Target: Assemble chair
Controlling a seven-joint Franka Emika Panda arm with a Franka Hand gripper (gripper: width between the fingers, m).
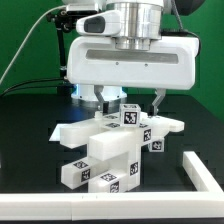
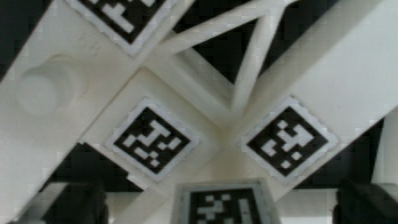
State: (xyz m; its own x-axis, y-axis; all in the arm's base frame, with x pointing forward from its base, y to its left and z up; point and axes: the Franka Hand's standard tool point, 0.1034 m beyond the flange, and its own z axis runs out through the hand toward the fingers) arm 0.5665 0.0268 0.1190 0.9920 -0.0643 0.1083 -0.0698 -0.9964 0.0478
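The chair parts (image 1: 108, 160) are matte white tagged pieces heaped together in the middle of the black table. A small tagged block (image 1: 128, 115) tops the heap, with a flat slab (image 1: 72, 133) running toward the exterior view's left and a bar (image 1: 163, 127) toward its right. My gripper (image 1: 131, 101) hangs straight over the top block, one finger on either side of it. In the wrist view the gripper (image 2: 217, 206) is open. Its dark fingers (image 2: 71, 205) stand apart from the tagged block (image 2: 222, 205), with a gap on each side. Three more tagged faces (image 2: 151, 138) sit beyond it.
A long thin white rail (image 1: 100, 206) runs along the table's front, and another stretch of rail (image 1: 205, 173) lies at the exterior view's right. A green backdrop stands behind the arm.
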